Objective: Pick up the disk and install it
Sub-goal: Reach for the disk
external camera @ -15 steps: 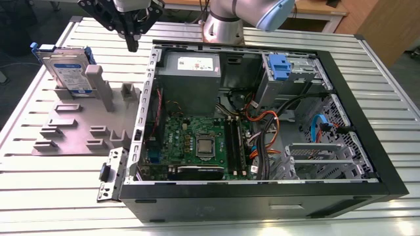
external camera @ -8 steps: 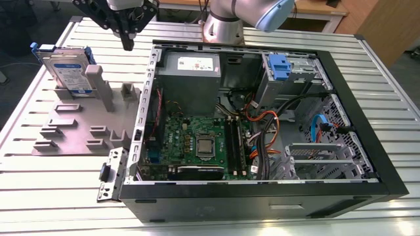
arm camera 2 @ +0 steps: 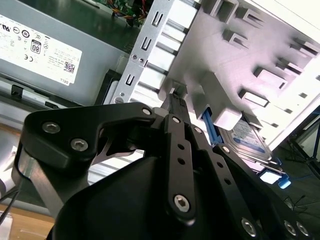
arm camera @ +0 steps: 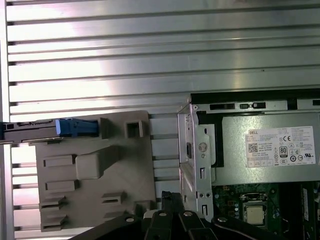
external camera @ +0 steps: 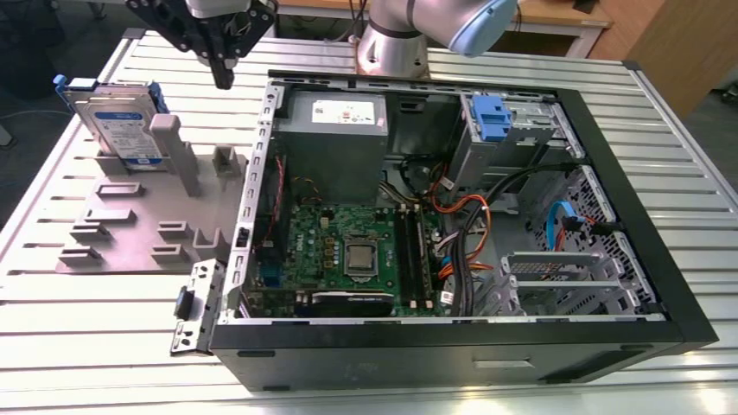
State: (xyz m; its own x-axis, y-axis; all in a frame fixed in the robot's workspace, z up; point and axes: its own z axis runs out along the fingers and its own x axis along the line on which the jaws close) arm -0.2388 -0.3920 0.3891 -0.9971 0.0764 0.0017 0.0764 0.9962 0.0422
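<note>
Gripper [external camera: 221,78] pointing down, jaws closed, holding nothing.

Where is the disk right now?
The disk stands on edge in the grey holder at the exterior view's left, on the table beside the open computer case, not inside it.

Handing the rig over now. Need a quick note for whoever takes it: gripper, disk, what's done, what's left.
Gripper: shut and empty, hanging above the gap between the grey holder and the open computer case.
Disk: standing on edge in the holder, at the exterior view's left, apart from the gripper.
Done: nothing that shows; the disk is not picked up.
Left: the pick-up and the install into the case.
</note>
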